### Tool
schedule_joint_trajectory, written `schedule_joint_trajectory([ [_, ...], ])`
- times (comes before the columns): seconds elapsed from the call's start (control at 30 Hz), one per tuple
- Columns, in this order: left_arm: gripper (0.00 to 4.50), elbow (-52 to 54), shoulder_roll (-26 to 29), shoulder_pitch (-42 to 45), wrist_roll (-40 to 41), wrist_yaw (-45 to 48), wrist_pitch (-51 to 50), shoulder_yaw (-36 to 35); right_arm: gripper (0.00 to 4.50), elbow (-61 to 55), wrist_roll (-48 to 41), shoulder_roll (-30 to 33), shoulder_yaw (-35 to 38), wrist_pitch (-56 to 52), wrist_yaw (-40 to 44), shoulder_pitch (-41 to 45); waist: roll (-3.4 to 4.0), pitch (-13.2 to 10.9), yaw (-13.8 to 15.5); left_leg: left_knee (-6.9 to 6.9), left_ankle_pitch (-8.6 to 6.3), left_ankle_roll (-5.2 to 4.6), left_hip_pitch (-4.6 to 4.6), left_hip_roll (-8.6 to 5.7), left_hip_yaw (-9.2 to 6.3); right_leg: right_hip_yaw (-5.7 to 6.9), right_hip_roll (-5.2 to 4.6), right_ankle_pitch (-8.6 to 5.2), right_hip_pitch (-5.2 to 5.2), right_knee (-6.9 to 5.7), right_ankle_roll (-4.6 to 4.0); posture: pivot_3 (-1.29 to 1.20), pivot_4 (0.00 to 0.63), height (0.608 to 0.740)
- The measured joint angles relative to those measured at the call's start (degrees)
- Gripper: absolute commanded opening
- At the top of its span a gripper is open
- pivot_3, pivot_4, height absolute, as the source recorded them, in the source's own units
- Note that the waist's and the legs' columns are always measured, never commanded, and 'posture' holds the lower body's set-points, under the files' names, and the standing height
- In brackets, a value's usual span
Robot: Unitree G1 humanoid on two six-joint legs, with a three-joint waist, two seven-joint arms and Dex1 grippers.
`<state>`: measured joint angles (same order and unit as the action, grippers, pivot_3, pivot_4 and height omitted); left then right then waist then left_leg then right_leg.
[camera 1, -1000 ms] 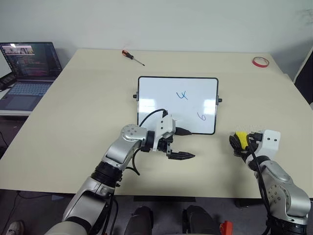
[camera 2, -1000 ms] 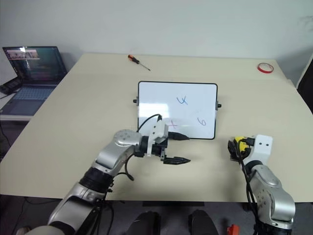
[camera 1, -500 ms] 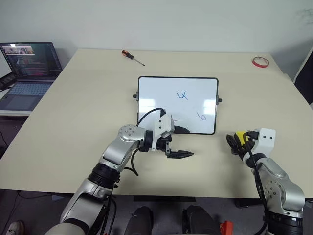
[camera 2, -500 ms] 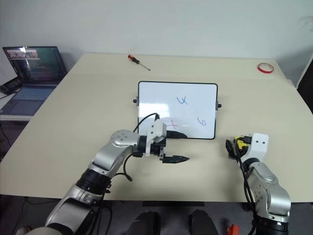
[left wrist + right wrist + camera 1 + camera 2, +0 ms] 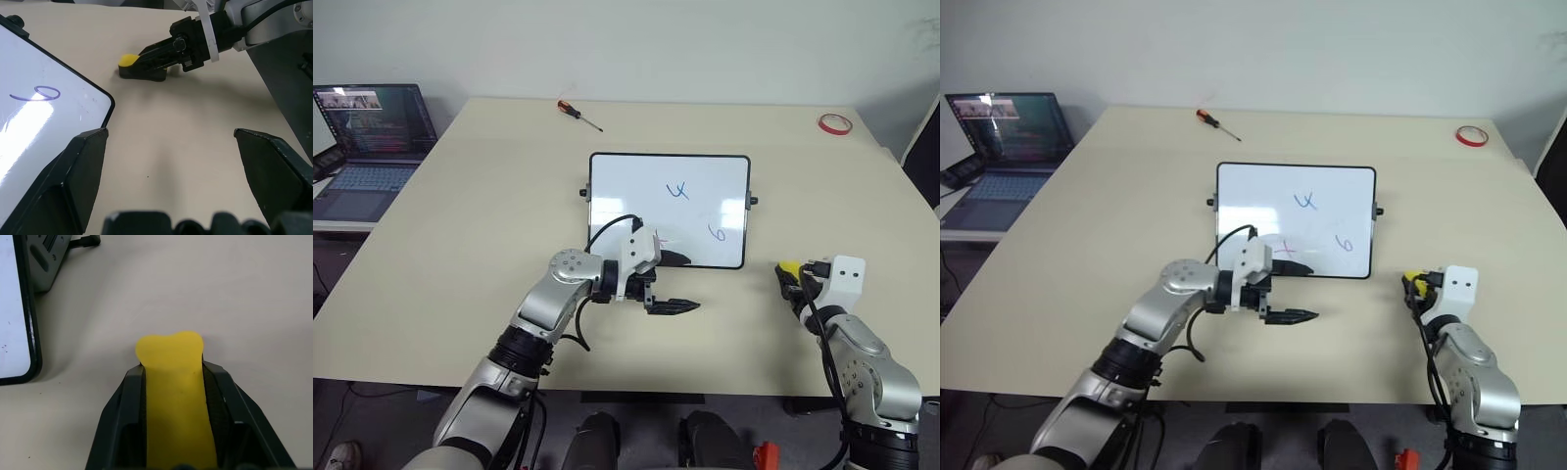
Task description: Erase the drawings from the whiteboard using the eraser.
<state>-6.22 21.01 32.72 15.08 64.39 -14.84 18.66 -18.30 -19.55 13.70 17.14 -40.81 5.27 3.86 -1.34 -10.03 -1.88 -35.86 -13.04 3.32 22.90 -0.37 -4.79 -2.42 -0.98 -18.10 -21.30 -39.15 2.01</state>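
A laptop (image 5: 372, 147) sits open on a side surface off the table's (image 5: 460, 255) left edge, well away from both grippers. On the far side of the table lies a screwdriver (image 5: 578, 114), well beyond the left gripper (image 5: 677, 283). That gripper reaches in from the left and hovers at the near edge of the whiteboard (image 5: 669, 210), its two black fingers (image 5: 63, 183) spread wide apart with nothing between them. The board stands on its stand just beyond it, bearing the drawings (image 5: 677, 191): a blue x-like squiggle, a blue loop nearer the right edge, and a red cross partly hidden behind the left gripper. To the right of the board's near right corner, apart from it, the right gripper (image 5: 174, 382) rests low at the table, its fingers squeezed onto the yellow eraser (image 5: 173, 382), whose rounded end sticks out past the fingertips. A red tape ring (image 5: 835, 123) lies at the far right corner, well beyond the right gripper.
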Motion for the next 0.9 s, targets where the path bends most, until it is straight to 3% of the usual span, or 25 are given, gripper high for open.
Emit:
schedule_joint_trajectory([
  [0.27,4.50,0.0,-0.4,0.3,-0.5,-0.8,0.0,0.0,1.21,0.0,0.4,0.0,0.1,0.2,-0.5,-0.1,0.00,0.0,0.0,0.00,0.00,0.00,0.00,0.00,0.00,0.00,0.00,0.00,0.00,-0.01,0.00,0.00,0.150,0.740],
  [0.57,4.50,3.4,-3.6,0.3,-4.8,-16.2,0.6,-4.2,1.21,-1.7,2.6,-0.8,-0.7,5.1,-1.7,0.2,0.00,0.0,0.0,-0.02,0.00,0.00,0.00,0.00,0.00,-0.02,-0.02,0.00,0.00,-0.02,0.00,0.00,0.150,0.740],
  [0.9,4.50,3.7,-3.2,-8.9,-8.8,-23.6,3.0,-5.4,1.21,-2.2,5.1,-0.3,-5.6,9.3,-0.3,2.7,0.03,0.0,0.1,-0.05,0.00,0.00,-0.01,-0.01,-0.01,-0.01,-0.04,0.00,0.00,-0.05,0.00,0.00,0.150,0.740],
])
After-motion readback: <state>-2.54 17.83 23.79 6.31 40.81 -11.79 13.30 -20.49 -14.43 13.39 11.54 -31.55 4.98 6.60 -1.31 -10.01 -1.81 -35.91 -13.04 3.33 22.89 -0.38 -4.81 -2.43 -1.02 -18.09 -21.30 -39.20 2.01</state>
